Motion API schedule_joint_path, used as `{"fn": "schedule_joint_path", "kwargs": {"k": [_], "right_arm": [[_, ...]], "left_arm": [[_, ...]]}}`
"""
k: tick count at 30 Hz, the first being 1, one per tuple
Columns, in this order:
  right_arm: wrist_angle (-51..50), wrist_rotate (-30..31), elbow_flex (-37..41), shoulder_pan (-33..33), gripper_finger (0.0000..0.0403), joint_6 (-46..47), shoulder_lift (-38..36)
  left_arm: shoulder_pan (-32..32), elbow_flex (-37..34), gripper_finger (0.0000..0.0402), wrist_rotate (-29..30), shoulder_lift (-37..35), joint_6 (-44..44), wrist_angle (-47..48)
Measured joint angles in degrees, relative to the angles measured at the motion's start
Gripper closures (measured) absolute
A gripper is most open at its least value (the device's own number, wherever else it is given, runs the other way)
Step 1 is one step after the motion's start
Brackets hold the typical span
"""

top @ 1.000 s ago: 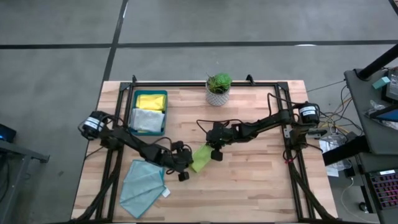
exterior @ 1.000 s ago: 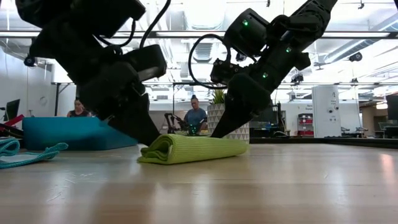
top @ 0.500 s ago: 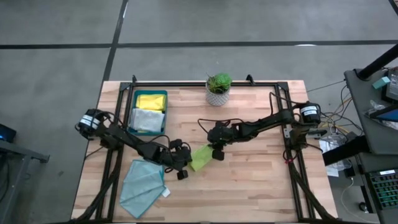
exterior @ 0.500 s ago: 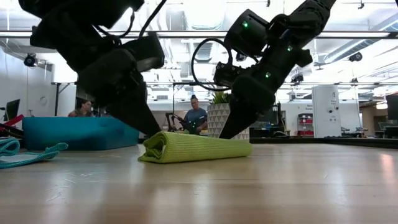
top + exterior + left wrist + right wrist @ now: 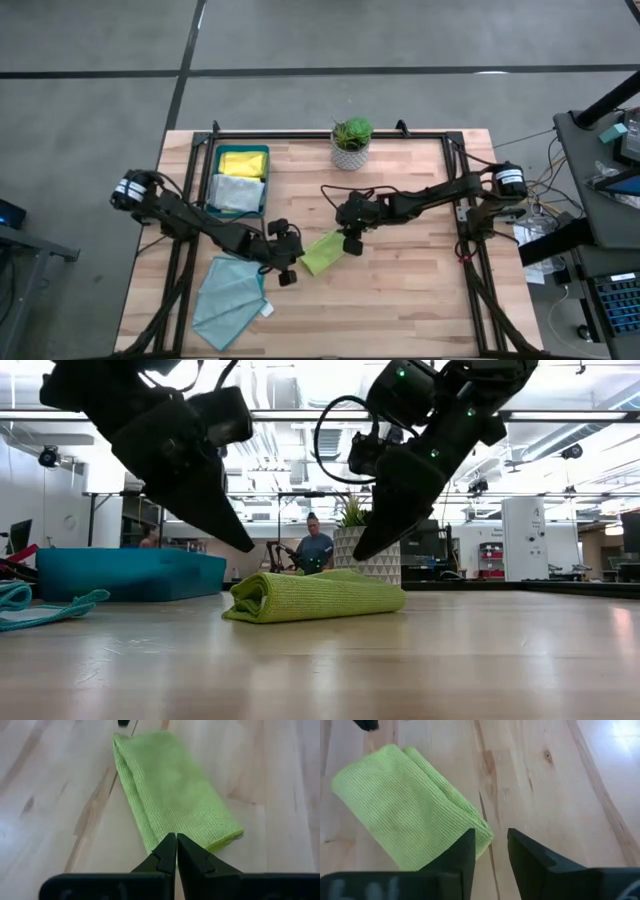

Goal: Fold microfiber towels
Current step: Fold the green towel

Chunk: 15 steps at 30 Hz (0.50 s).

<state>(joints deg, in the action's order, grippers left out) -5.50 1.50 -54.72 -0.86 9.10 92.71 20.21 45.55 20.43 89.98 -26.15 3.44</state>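
The lime green towel lies folded into a compact oblong on the bare wooden table, free of both arms; in the low view it shows as a thick flat roll with neither finger set touching it. The left gripper hangs just off the towel's near-left end, lifted clear, its fingers pressed together and empty. The right gripper hangs just above the towel's opposite end, fingers parted to a narrow gap with nothing between them. Beyond the left gripper, toward the table's front edge, the light teal towel lies spread and unfolded. Farther back on the left arm's side, the dark teal tray holds a yellow towel and a pale grey towel, both apparently folded. Assessment: the green towel's fold looks complete but it is not yet in the tray; the teal towel remains to be folded.
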Motion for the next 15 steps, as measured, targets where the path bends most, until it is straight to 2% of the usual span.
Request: {"fn": "schedule_joint_path", "kwargs": {"k": [5,15], "right_arm": [[0.57,0.02,0.03,-1.62,0.0315,0.04,-0.02],[3.34,0.07,0.11,-4.69,0.033,-0.11,-0.02]], "left_arm": [[0.0,-0.34,0.038,-0.63,0.64,-0.24,0.1],[-0.66,-0.82,0.0253,-0.52,2.96,-3.56,-0.86]]}}
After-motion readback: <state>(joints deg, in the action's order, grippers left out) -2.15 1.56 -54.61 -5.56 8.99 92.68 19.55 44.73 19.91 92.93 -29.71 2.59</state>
